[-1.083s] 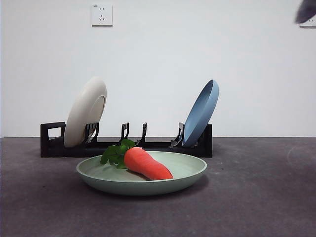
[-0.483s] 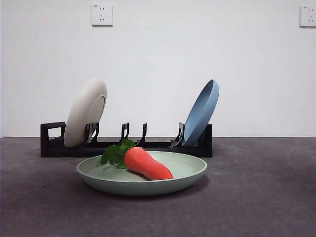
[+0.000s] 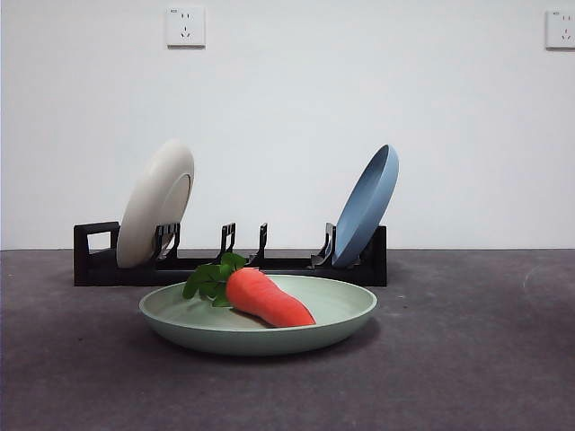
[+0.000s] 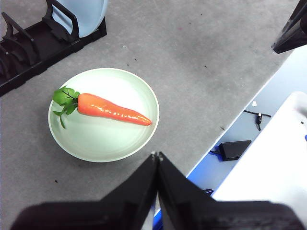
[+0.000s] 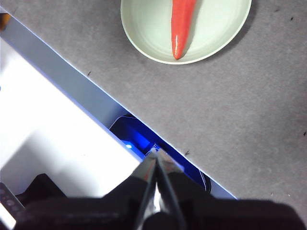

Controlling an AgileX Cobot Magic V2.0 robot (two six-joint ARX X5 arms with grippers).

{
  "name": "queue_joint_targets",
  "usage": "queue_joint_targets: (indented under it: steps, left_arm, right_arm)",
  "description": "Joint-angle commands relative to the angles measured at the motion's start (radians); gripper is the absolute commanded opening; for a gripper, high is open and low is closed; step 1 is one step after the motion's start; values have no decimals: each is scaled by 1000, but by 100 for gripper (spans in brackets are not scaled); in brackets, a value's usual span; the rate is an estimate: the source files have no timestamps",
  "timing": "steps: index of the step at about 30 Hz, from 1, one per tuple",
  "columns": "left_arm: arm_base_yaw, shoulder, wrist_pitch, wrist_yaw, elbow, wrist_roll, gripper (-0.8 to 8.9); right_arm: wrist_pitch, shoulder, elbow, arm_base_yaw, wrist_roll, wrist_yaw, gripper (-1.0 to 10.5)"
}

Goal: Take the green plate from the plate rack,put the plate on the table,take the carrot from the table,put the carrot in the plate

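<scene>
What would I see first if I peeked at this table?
The bright orange carrot with its green leaves pops out first, lying in the green plate on the table. Right behind it, the plate rack holds a cream-white plate at one end and a blue plate at the other. Both grippers, left gripper and right gripper, are shut and away from the plate.

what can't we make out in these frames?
- Carrot leaf end: cut off by the right wrist view's edge.
- Rack: only one end shows in the left wrist view, its handle end out of frame.
- Plate underside contact with table: hidden by its own rim in the front view.
</scene>
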Motion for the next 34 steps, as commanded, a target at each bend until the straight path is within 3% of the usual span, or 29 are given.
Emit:
queue_joint_targets:
  steps: [1,5,8,11,13,16,21,27,34]
  left_arm:
    - [-3,-2,2,-3,-6,-5,-3]
    - [-2,-2,-3,-18,-6,33,-2]
    - [0,-2,16,-89,-6,79,-2]
    - [51,-25,111,-259,-10,191,-2]
    - [133,-47,214,-279,-16,285,-2]
    - [307,-100,339,-144,-27,349,-2]
    - [633,-215,428,56,-50,364,-2]
    - [922,-365,488,84,-131,381,-1]
    - [1069,-551,730,111,-428,387,-1]
  right_arm:
    - [3,-2,-4,2,-8,2,4]
    - [3,-3,-4,2,-8,2,4]
    - [3,-3,-4,2,-8,2,4]
    - [3,-3,-4,2,-8,2,4]
    - [3,-3,-4,2,-8,2,4]
    - [3,-8,-4,2,-8,2,4]
    - [3,-9,-4,2,-8,2,4]
    - [3,-9,-4,2,-8,2,4]
    - [3,-14,-4,2,-8,2,4]
